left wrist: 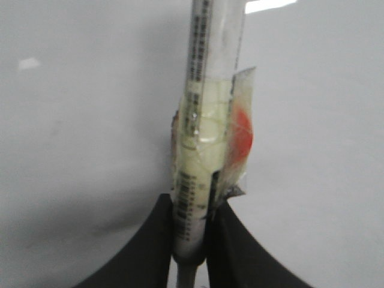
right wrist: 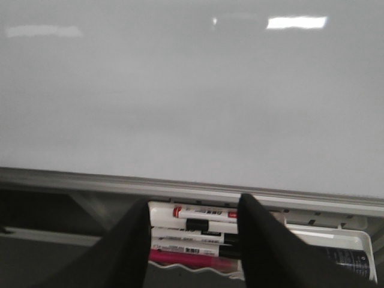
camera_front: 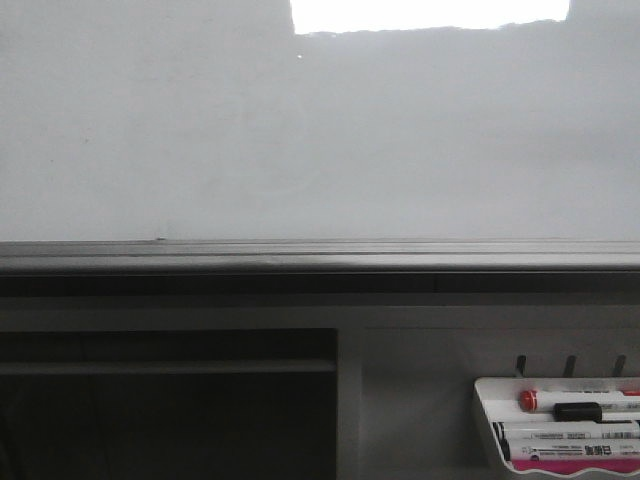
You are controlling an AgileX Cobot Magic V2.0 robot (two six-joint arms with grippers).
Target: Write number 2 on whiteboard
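Note:
The whiteboard (camera_front: 300, 130) is a pale glossy surface filling the upper front view, with no number 2 showing on it in any view. Neither gripper appears in the front view. In the left wrist view my left gripper (left wrist: 192, 204) is shut on a white marker (left wrist: 207, 120) wrapped in clear tape with a red patch; the marker points at the whiteboard (left wrist: 78, 120) and its tip is out of frame. My right gripper (right wrist: 193, 201) is open and holds nothing. It hangs in front of the whiteboard's (right wrist: 180, 90) lower edge, over the marker tray.
A grey metal rail (camera_front: 320, 255) runs along the board's bottom. Below it at the right hangs a small white tray (camera_front: 485, 420) holding several markers (camera_front: 575, 410) including a pink one; its rim (right wrist: 354, 237) shows in the right wrist view. A dark recess (camera_front: 160, 400) lies lower left.

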